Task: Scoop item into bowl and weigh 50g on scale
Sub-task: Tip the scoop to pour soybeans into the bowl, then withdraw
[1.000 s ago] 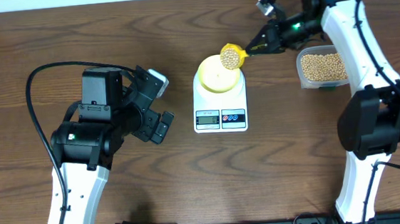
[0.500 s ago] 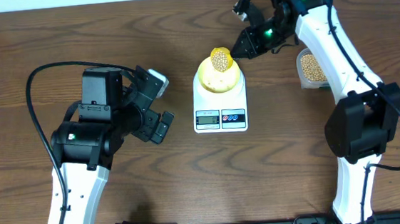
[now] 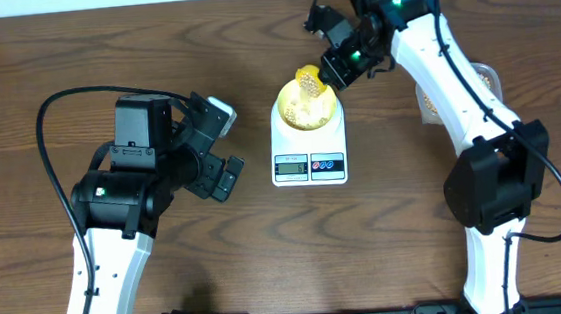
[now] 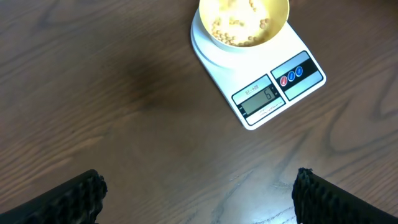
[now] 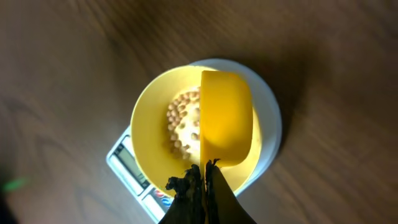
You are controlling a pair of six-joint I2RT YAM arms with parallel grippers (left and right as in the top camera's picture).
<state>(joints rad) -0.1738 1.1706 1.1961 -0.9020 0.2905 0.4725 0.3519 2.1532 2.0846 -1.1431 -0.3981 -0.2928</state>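
Right wrist: right tool [image 5: 198, 177] clamps yellow scoop [image 5: 225, 118] tipped over bowl [image 5: 146, 127] of beans [image 5: 180, 121] on scale [image 5: 270, 118]; left tool [image 4: 199, 198] gapes empty.

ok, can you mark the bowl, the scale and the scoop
bowl [image 5: 148, 130], right wrist view, bare inner wall, left side.
scale [image 4: 258, 98], left wrist view, on its LCD display.
scoop [image 5: 227, 118], right wrist view, middle of the tipped cup's back.
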